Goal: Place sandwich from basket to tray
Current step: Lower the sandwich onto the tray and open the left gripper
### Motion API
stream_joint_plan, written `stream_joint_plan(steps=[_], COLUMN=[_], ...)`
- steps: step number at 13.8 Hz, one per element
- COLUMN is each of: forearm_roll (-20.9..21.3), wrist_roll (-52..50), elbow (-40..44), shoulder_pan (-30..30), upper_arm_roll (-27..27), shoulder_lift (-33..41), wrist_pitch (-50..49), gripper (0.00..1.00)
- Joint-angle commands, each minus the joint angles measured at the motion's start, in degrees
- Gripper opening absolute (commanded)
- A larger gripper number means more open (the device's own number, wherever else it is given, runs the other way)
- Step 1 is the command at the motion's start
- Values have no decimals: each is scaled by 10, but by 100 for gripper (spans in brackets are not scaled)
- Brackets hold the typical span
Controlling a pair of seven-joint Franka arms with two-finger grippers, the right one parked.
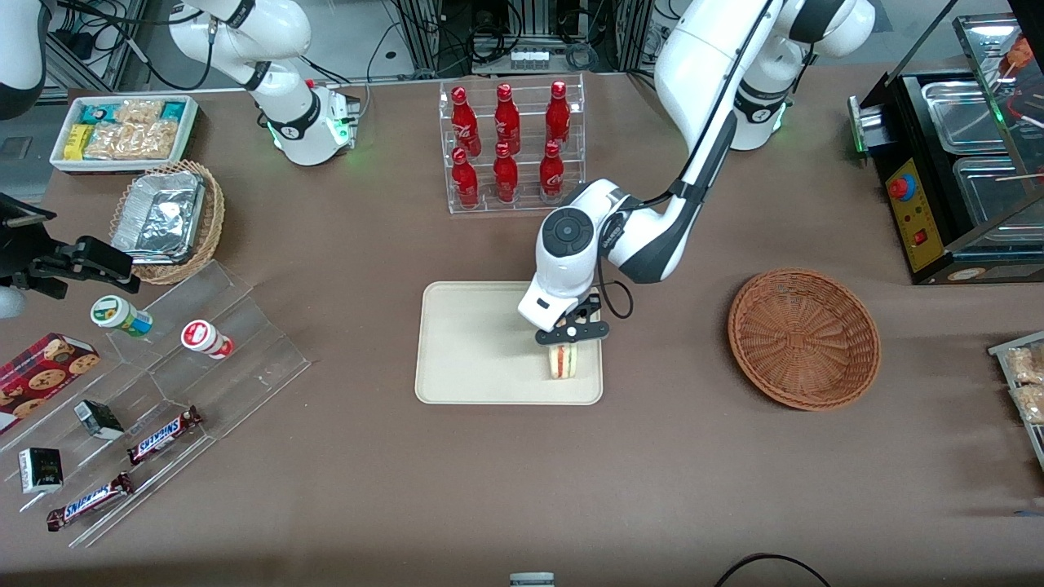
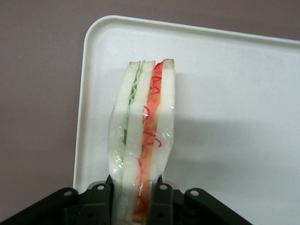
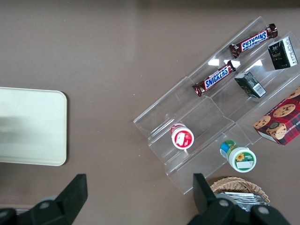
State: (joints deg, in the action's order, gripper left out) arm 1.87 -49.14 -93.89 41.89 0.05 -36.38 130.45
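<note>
1. We see a clear rack of red cola bottles (image 1: 510,147) on the brown table (image 1: 367,489).
2. White bin of snack packets (image 1: 124,130) sits at the parked arm's end of the table.
3. Tan wicker basket with a foil container (image 1: 167,218) sits nearer the camera than that bin.
4. Clear stepped stand (image 1: 175,383) carries two small cups (image 1: 122,316), Snickers bars (image 1: 163,434) and small dark boxes (image 1: 98,418).
5. Cookie box (image 1: 45,371) lies beside the stand.
6. Black food warmer with metal pans (image 1: 962,163) sits at the working arm's end.
</note>
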Motion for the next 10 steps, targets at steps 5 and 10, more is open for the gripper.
stream_joint_plan(steps=[5, 10], forearm_roll=[12, 12], wrist_roll=[12, 10], elbow=[17, 20], shoulder_pan=[15, 14], upper_arm_roll=[8, 9], shoulder_lift=[-27, -21], wrist_pitch=[3, 2], gripper=[45, 99])
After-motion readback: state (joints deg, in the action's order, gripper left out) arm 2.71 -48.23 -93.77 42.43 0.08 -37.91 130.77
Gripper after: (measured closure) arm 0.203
